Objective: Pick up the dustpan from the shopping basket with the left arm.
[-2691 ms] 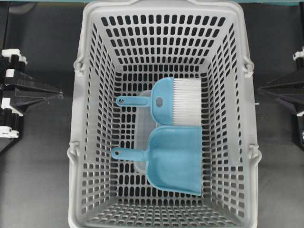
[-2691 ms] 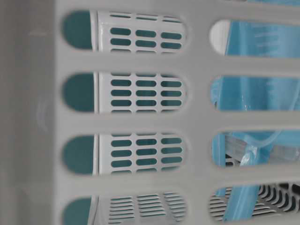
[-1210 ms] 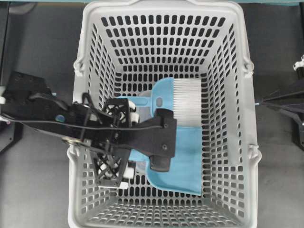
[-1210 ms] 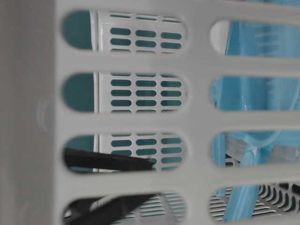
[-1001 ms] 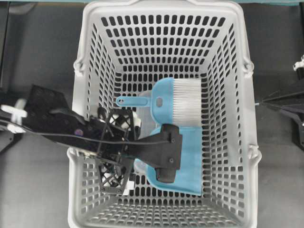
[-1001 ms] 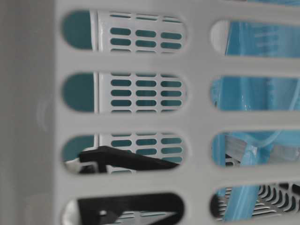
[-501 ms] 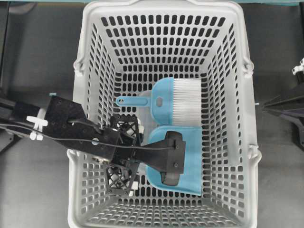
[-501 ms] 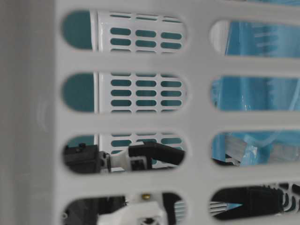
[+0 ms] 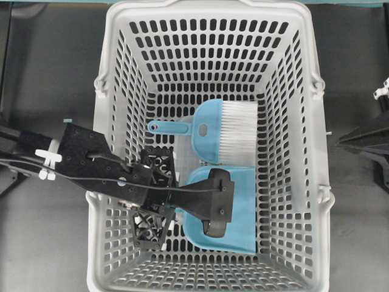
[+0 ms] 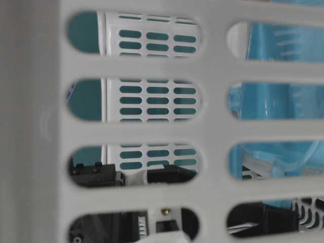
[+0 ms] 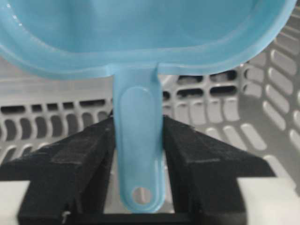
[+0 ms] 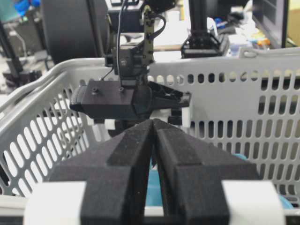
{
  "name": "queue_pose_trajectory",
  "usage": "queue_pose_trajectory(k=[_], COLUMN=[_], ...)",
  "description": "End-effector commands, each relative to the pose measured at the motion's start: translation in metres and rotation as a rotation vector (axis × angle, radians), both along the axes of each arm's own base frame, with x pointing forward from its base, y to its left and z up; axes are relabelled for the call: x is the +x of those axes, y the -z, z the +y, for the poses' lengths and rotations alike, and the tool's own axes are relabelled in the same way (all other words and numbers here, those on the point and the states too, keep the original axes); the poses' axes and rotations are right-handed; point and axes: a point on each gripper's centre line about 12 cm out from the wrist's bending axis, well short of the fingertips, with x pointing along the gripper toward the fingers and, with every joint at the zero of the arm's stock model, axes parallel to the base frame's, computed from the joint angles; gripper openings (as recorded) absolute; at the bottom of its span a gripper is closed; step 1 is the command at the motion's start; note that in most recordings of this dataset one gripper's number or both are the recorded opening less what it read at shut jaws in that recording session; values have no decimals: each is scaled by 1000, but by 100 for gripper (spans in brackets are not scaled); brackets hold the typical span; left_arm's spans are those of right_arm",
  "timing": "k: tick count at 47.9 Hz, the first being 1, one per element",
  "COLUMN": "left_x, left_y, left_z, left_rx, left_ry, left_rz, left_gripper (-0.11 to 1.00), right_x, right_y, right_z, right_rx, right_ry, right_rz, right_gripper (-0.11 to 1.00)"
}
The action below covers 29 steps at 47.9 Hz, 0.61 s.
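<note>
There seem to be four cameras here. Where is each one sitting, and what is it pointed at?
Overhead: above, looking straight down into the shopping basket; shows the left arm over the dustpan, beside a brush.
Table-level: low, pressed against the basket wall, peering through its slots; black arm parts show.
Left wrist: on the left arm, facing its left gripper, closed on the dustpan handle.
Right wrist: on the other arm outside the basket, facing its shut right gripper.
The overhead and left wrist views share the dustpan.
</note>
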Motion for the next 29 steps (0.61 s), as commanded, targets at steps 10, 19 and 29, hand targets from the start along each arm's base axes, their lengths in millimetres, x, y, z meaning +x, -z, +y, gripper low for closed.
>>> queue_pose_trajectory(k=[10, 19, 29], left_x=[-8, -18, -29], left_y=[-81, -123, -158], left_z=[2, 6, 10], left_rx=[-36, -48, -45], left_ry=[-5, -8, -20], left_rz=[-154, -210, -198], left_gripper=[31, 31, 31], right_x=[1, 1, 1], right_y=[-4, -3, -3], right_z=[1, 1, 1], right_rx=[7, 7, 6], right_ry=[-2, -2, -2], right_rz=[-10, -7, -9], right_gripper=[0, 0, 0])
